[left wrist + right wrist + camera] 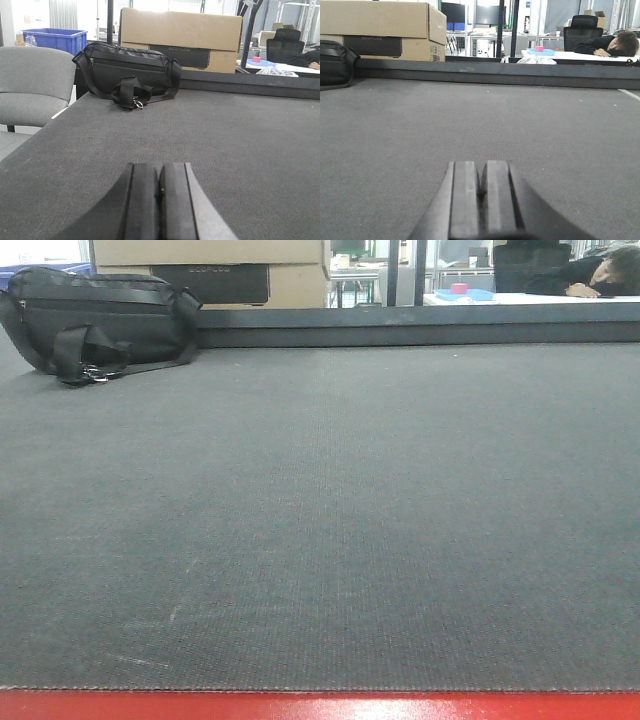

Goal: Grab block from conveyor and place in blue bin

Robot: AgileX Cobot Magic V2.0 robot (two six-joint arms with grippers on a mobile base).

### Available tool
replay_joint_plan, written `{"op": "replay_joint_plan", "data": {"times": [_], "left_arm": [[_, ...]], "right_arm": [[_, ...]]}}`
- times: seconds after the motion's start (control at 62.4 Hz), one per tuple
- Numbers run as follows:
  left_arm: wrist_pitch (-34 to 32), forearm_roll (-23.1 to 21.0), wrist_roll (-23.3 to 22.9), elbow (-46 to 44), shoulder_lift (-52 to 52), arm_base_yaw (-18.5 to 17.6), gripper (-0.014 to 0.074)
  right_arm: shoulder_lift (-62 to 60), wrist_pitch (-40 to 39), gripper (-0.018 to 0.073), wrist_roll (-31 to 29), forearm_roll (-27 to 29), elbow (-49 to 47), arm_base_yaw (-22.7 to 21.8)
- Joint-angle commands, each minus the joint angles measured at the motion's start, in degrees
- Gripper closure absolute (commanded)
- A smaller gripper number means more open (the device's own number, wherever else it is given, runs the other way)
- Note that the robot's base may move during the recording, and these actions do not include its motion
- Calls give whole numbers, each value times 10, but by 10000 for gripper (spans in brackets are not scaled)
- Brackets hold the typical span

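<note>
Scanning from the left, we find the blue bin [55, 39] far off beyond the grey chair [32, 85], past the left edge of the conveyor [240, 150] and well apart from it. Next comes a black bag [127, 70] lying on the belt's far left corner, in front of a cardboard box [180, 35]. The left gripper [160, 172] sits low over the belt, its jaws pressed together with nothing between them.

In the middle we see only the woven grey surface, running from the red frame [320, 707] at the near edge to the dark rail [420, 325] at the far side. The block shows in none of the three views. So we cannot say which way it lies from either gripper, how its long axis runs, or which arm is nearer.

The right gripper [482, 170] is likewise clenched on nothing, pointing across the belt. Furthest right, past the belt, a person [615, 45] rests head-down at a desk.

What we can judge is the drop-off side. The bin lies to the left, so we take the left arm as the nearer one for placing. Whichever arm grabs must first spread its jaws once a block comes within reach.
</note>
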Motion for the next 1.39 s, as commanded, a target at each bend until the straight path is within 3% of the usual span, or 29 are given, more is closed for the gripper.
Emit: {"op": "replay_joint_plan", "data": {"times": [0.0,0.849,0.994,1.074,1.154,1.25,1.378], "left_arm": [[-10,2,-2,-2,-2,-4,708],[-11,2,-2,-2,-2,-4,708],[-56,12,-2,-2,-2,-4,708],[-38,12,-2,-29,-2,-4,708],[37,12,-2,-86,-2,-4,708],[127,15,-2,-170,8,-4,708],[175,15,-2,-270,82,-4,708]], "right_arm": [[4,-10,721,-2,-5,0,0],[4,-10,721,-2,-5,0,0],[4,-57,721,-2,-2,0,0],[4,-25,721,-2,-2,-39,1],[4,32,721,-2,-2,-100,1],[19,123,721,-2,-2,-195,1],[104,259,721,-2,-2,-308,1]]}}
